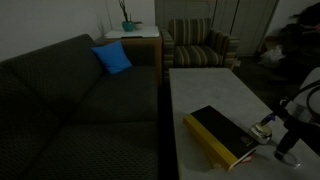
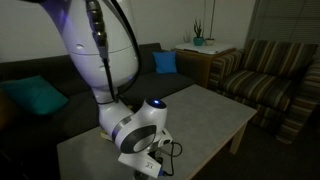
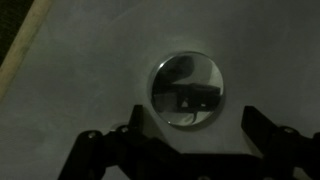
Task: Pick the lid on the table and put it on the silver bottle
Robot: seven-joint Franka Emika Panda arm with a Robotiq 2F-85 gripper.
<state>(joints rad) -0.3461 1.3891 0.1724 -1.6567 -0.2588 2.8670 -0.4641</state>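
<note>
Over the tabletop (image 3: 70,70) end nearest the arm, the gripper (image 3: 190,112) points straight down with its jaws spread wide, holding nothing. Between and just beyond the fingertips in the wrist view, a round shiny silver object (image 3: 188,88) rests on the tabletop, untouched by either finger. Whether it is a flat disc or a container's rim cannot be told. Beside the gripper, toward the sofa-side long edge, a black-and-yellow book (image 1: 222,135) lies flat. Past that edge stands a dark sofa (image 1: 70,100) with a blue cushion (image 1: 112,57).
</note>
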